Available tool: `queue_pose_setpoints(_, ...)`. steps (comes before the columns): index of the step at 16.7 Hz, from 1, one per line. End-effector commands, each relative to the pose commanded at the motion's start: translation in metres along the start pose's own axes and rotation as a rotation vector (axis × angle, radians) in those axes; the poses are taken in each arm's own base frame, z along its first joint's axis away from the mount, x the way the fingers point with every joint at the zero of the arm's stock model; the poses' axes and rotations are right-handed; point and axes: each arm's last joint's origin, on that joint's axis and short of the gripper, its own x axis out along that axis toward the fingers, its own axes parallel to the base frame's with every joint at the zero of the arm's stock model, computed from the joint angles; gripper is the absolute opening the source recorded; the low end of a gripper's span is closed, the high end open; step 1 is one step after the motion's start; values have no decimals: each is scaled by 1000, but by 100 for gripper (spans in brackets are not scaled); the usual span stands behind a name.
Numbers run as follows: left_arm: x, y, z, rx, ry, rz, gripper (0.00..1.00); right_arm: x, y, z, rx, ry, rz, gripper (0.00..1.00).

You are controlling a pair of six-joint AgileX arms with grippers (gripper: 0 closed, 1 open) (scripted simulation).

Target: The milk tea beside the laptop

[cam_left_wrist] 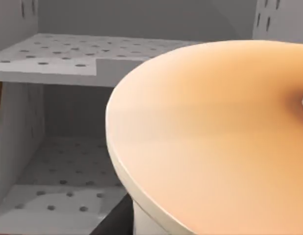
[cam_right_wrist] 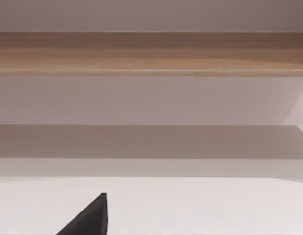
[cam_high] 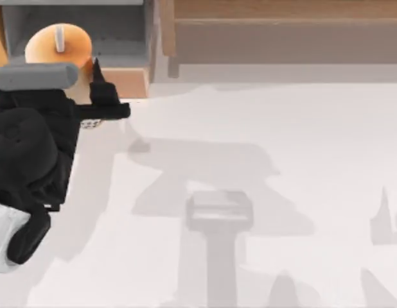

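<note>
From the top view, the milk tea (cam_high: 57,45), a cup with a round orange lid and a short white straw standing up from it, is at the far left, in front of a grey perforated shelf unit (cam_high: 118,29) with wooden sides. The black left arm comes in along the left edge, and the left claw (cam_high: 96,90) is at the cup's near side, one pointed black finger (cam_high: 97,72) showing just beside the lid; whether the claw has closed on the cup I cannot tell, since the arm covers the cup's body. A long wooden ledge (cam_high: 282,13) runs along the far edge.

From the left wrist view, the orange lid (cam_left_wrist: 215,137) is very close, with the pale cup wall just under its rim, and the grey shelf boards dotted with holes (cam_left_wrist: 53,58) lie behind it.

From the right wrist view, a dark fingertip (cam_right_wrist: 90,218) of the right claw hangs over the white surface, facing the wooden ledge (cam_right_wrist: 151,54); how far that claw is open I cannot tell.
</note>
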Motion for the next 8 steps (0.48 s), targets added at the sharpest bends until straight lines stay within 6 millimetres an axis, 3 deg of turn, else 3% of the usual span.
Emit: queue_pose_setpoints(8,-31,81,5,51,98,5,0,0,0,0,0,0,0,100)
